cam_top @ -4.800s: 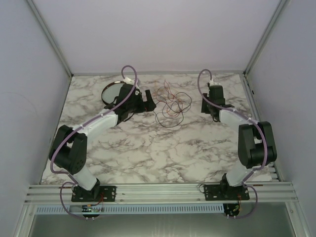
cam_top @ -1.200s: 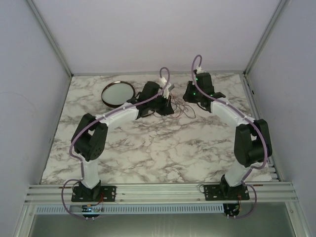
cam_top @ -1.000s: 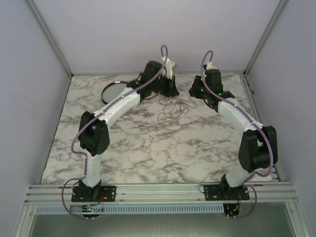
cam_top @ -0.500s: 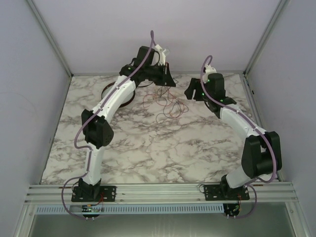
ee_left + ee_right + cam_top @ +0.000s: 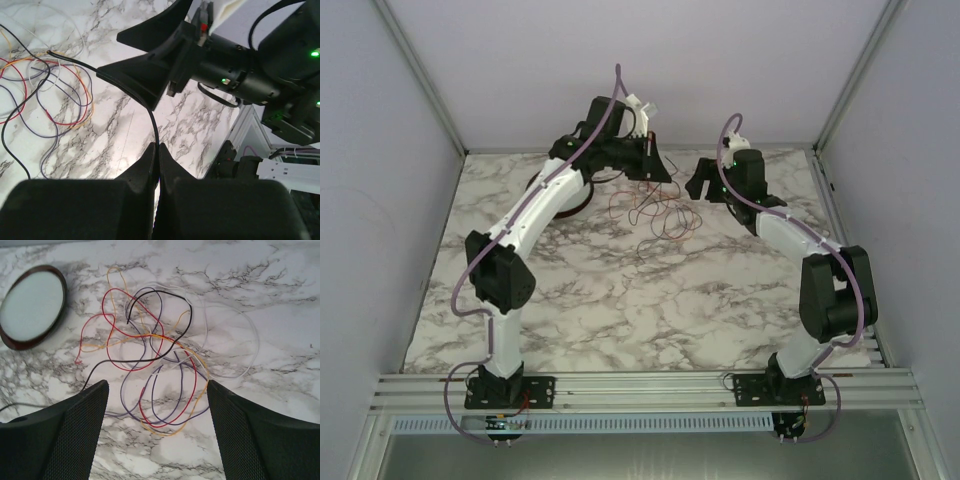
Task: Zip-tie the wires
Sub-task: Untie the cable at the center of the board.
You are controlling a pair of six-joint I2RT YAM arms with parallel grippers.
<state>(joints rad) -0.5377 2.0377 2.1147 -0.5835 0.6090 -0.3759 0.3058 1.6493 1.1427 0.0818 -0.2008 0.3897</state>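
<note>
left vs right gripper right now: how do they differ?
Jaws: the left gripper is shut, while the right gripper stands wide open.
Load: the left gripper pinches a black wire that runs out from between its fingers. The right gripper holds nothing, and the wires lie on the table below its gap.
Shared: both are raised over the far part of the table, facing each other near the tangle.

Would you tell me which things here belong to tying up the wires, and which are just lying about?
For the job: wires; left hand, pinching one black strand; right hand, open, facing them.
Lying about: round dish; marble table.
</note>
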